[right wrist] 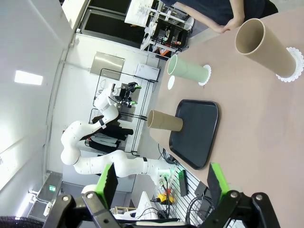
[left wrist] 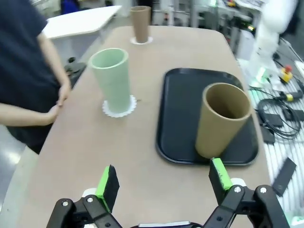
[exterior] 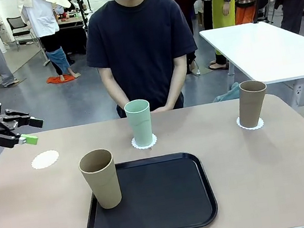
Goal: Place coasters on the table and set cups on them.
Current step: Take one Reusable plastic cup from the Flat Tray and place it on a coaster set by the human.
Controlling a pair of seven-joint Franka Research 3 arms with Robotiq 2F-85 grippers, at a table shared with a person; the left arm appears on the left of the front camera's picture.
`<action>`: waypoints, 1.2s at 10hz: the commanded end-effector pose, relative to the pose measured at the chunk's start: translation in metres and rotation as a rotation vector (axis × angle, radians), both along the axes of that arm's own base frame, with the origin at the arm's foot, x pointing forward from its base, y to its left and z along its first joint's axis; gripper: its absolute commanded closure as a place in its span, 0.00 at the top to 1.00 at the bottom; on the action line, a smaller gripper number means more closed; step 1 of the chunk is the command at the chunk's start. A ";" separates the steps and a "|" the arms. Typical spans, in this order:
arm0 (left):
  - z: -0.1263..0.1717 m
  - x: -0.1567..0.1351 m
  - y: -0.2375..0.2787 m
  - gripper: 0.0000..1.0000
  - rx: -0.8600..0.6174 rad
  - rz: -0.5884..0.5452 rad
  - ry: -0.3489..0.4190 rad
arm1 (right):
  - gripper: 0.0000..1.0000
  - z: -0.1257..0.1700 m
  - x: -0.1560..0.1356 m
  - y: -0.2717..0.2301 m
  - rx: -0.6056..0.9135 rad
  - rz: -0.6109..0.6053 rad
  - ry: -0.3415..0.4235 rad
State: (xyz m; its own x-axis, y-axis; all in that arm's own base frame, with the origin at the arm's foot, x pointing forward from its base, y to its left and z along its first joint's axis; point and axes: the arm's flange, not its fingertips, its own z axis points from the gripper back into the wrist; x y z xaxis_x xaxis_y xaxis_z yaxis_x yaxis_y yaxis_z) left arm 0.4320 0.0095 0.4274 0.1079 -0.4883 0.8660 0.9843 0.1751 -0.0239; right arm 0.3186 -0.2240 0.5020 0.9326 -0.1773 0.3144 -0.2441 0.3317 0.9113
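A mint green cup (exterior: pixel 139 122) stands on a coaster (exterior: pixel 144 142) at the far middle of the table (exterior: pixel 276 169). At the far right, a tan cup (exterior: pixel 252 103) stands on a second coaster (exterior: pixel 250 125). A third coaster (exterior: pixel 45 160) lies bare at the left. The other tan cup (exterior: pixel 100 179) stands upright on the black tray (exterior: pixel 160 205), at the middle of its left side. My left gripper (exterior: pixel 32 131) hovers open and empty above the table's left edge, near the bare coaster. From the left wrist, its fingers (left wrist: pixel 108 183) frame bare tabletop, with the tan cup (left wrist: pixel 223 118) and mint cup (left wrist: pixel 113 76) beyond. My right gripper (right wrist: pixel 161 179) is open and empty, well away from the table.
A person stands at the far edge behind the mint cup, hands (exterior: pixel 162 107) low by the edge. A white table (exterior: pixel 269 49) stands at the back right. Bare tabletop lies right of the tray and along the front left.
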 end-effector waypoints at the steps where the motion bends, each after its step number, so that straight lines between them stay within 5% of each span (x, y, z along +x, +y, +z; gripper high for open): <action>1: 0.005 -0.012 -0.015 1.00 0.056 0.076 0.016 | 1.00 0.001 0.000 -0.001 0.009 0.005 -0.013; 2: 0.000 0.000 0.000 1.00 0.000 0.000 0.000 | 1.00 0.001 0.000 -0.001 0.009 0.005 -0.013; 6: -0.001 -0.002 -0.004 1.00 0.012 0.023 0.010 | 1.00 0.001 0.000 -0.001 0.009 0.005 -0.013; 7: -0.020 -0.012 0.002 1.00 0.017 -0.124 -0.041 | 1.00 0.001 0.000 -0.001 0.009 0.005 -0.013; 9: -0.053 -0.018 0.000 1.00 -0.036 -0.246 0.022 | 1.00 0.001 0.000 -0.001 0.009 0.005 -0.013; 12: -0.087 -0.027 -0.018 1.00 -0.026 -0.254 0.020 | 1.00 0.001 0.000 -0.001 0.009 0.005 -0.013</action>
